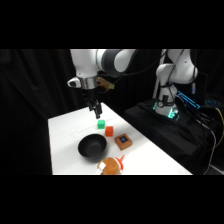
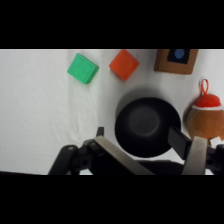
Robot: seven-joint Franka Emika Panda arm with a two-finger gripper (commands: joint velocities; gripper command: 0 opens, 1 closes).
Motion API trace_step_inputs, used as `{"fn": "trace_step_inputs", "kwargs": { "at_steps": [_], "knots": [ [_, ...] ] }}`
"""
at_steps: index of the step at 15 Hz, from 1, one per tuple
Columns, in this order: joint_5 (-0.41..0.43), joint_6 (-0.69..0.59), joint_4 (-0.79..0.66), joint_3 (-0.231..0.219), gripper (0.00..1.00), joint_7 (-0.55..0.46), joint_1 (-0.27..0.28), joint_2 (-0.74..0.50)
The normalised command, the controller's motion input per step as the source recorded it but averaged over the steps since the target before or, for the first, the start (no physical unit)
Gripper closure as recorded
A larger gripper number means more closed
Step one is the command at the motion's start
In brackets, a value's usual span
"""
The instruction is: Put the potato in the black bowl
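Claw [image 1: 95, 113] raised above far part of white bench [image 1: 65, 145], holding nothing; fingers [image 2: 197, 155] spread apart, straddling near rim of black bowl [image 2: 148, 125] in wrist view. Potato [image 1: 110, 166] resting on bench at near edge, touching or just beside bowl, well apart from claw, with bowl between. Red piece attached at potato's top. Green cube [image 1: 101, 124], orange cube [image 1: 109, 131] and brown block [image 1: 123, 141] lined up beyond bowl
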Motion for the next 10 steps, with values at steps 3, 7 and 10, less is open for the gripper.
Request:
{"fn": "trace_step_inputs", "kwargs": {
  "at_steps": [3,7,10],
  "knots": [
    [0.035,0.05,-0.01,0.053,0.00,0.01,-0.024,0.01],
    [0.046,0.12,-0.05,0.090,0.00,0.08,0.044,0.01],
    [0.052,0.16,-0.03,0.111,0.00,0.14,0.122,0.04]
  ]
}}
